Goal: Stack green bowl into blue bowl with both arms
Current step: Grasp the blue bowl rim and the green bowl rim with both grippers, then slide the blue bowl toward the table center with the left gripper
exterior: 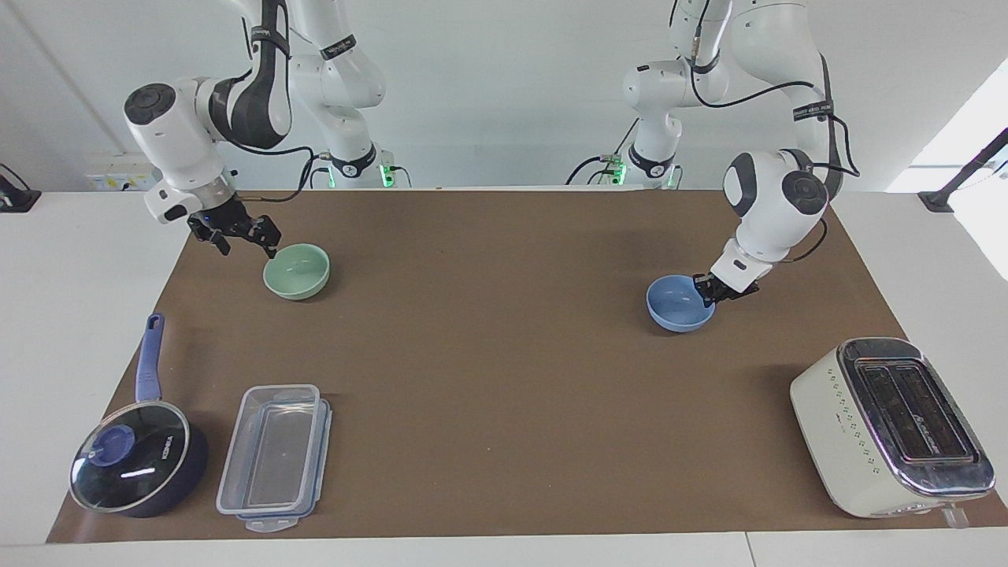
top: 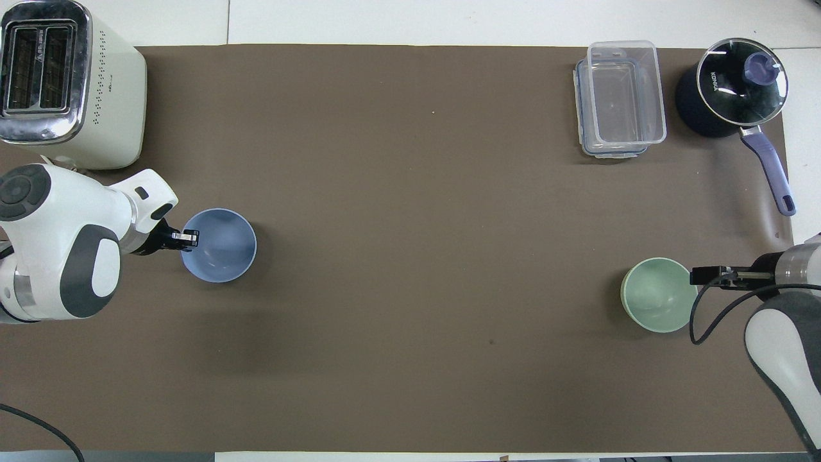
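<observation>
Left pincer [exterior: 710,290] clamps the blue bowl [exterior: 677,309] rim; right pincer [exterior: 244,240] spread beside the green bowl [exterior: 297,272].

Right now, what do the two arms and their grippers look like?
Both arms are glossy white jointed tubes with dark grey joint caps and black bands with white lettering. Loose black cables run down each. The left gripper and right gripper are small black two-finger units. Green lights glow at both bases.

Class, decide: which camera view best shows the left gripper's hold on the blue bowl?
The facing view: the left gripper pinches the blue bowl at its rim, seen sidelong. The overhead view shows its tip across that rim, not height.
</observation>
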`<state>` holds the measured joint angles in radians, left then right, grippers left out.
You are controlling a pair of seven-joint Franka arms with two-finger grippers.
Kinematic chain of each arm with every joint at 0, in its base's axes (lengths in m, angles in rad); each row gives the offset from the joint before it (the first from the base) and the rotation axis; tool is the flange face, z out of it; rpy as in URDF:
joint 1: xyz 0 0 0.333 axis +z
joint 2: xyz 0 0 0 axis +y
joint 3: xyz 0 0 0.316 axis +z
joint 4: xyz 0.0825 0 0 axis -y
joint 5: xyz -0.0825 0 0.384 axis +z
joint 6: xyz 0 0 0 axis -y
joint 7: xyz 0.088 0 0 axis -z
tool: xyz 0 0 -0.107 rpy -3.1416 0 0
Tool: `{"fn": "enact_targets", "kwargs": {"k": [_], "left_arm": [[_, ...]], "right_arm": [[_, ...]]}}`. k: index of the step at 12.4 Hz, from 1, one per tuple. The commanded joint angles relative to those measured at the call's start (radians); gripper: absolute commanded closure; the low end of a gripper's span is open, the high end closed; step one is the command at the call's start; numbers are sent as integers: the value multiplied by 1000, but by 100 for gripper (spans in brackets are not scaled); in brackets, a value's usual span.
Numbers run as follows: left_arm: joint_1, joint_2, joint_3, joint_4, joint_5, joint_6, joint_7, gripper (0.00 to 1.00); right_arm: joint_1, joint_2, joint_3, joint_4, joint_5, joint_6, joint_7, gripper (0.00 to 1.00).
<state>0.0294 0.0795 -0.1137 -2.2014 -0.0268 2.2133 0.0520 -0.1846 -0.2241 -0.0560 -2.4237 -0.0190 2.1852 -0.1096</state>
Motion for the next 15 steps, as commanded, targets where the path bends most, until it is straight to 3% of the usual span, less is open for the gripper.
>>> {"fn": "enact_targets", "kwargs": {"k": [1, 4, 6, 7, 8, 12, 15], "left_arm": [[-101, 28, 2, 95, -12, -89, -148, 100], [-293, 29, 0, 103, -18, -75, -416, 100], [-391, 31, 0, 117, -118, -76, -466, 100], [-422, 29, 0, 118, -154, -76, -469, 100], [-462, 28, 0, 115, -168, -76, -498, 100], [-571, 51, 0, 106, -258, -21, -636, 100], [-628, 94, 2, 101, -259, 58, -690, 100]], "right_arm": [[-16, 9, 4, -66, 5, 88, -27, 0], [-18, 83, 5, -81, 5, 162, -28, 0], [-13, 86, 5, -107, 5, 163, -28, 6], [-13, 86, 5, -107, 5, 163, -34, 44], [-13, 85, 5, -109, 5, 162, -63, 99], [-16, 86, 4, -100, 5, 151, -96, 100], [-16, 72, 5, -86, 5, 147, -107, 100]]}}
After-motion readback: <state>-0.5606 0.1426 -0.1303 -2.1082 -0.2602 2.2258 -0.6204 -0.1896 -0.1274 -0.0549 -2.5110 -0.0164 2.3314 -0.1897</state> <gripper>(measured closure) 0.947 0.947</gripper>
